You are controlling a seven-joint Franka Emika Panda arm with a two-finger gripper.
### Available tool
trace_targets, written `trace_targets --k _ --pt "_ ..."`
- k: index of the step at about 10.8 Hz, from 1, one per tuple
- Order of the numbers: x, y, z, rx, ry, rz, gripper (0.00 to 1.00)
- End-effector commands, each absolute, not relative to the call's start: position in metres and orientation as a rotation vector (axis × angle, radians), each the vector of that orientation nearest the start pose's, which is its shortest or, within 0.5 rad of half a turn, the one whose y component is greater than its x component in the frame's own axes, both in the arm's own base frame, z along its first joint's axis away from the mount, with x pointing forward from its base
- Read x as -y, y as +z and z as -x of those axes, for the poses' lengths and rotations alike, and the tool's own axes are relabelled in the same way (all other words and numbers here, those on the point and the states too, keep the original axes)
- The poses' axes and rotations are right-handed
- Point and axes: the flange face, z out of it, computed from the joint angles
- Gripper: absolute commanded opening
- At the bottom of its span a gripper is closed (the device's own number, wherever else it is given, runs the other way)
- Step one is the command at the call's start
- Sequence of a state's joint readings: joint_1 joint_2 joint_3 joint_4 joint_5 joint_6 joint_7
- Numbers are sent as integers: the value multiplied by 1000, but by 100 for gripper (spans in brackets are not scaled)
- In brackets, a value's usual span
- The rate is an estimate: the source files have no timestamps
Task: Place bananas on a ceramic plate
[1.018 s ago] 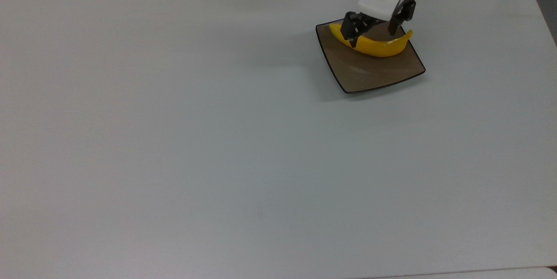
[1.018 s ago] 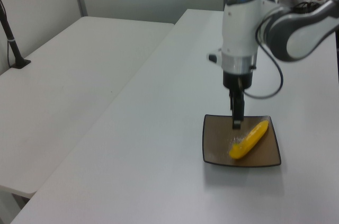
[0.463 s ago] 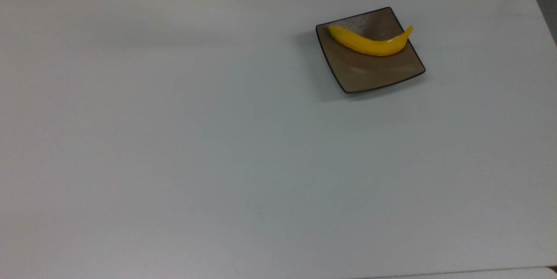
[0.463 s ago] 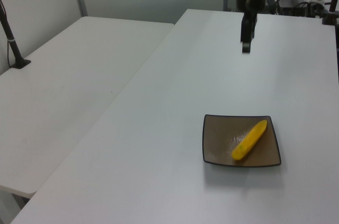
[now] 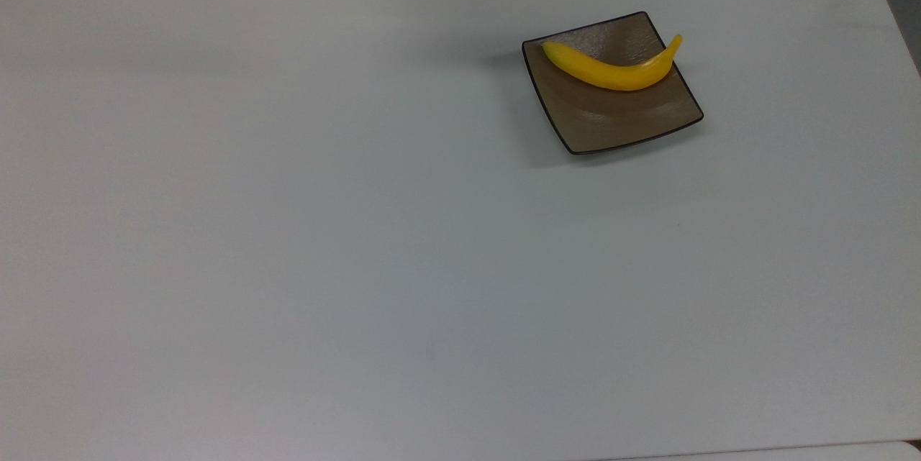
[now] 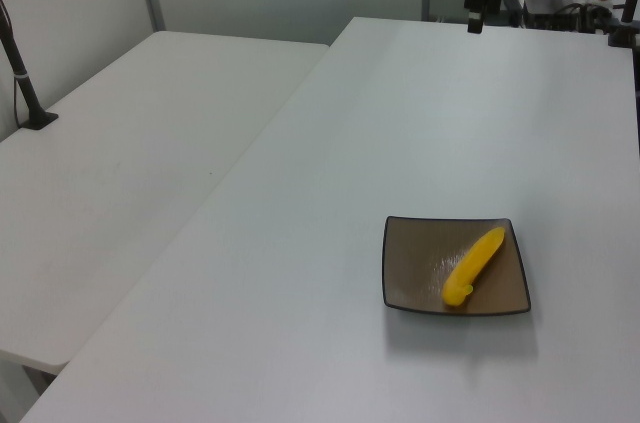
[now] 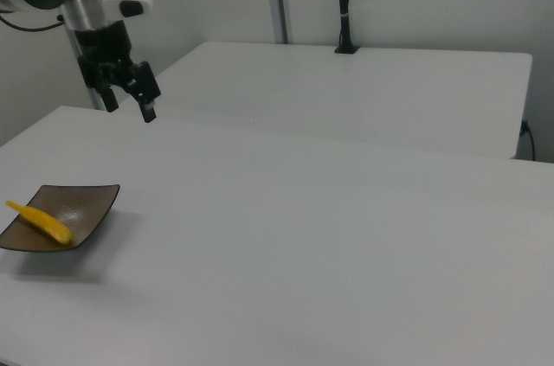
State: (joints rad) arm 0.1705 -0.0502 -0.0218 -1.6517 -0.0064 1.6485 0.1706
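A: Where does the banana (image 5: 611,71) lie?

B: On the brown plate (image 5: 619,123), upper right of the top view, long axis across the frame, stem tip poking over the plate's right edge.

A: And the fingers (image 7: 148,111)?

B: Spread apart and empty, high in the upper left of the right view, well apart from the plate at lower left. The bench (image 5: 288,231) lies bare between them; the placing looks done.

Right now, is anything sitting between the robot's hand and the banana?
No. In the right view, bare white table separates the raised hand from the banana.
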Motion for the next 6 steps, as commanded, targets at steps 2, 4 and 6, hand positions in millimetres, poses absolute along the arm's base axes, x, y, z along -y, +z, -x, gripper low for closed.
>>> trace_targets --k 2,4,6 --pt "-56 602 -545 106 -34 3122 100" --pt "-56 593 -552 107 -79 3119 100" --pt "-56 592 -552 107 -80 3119 100"
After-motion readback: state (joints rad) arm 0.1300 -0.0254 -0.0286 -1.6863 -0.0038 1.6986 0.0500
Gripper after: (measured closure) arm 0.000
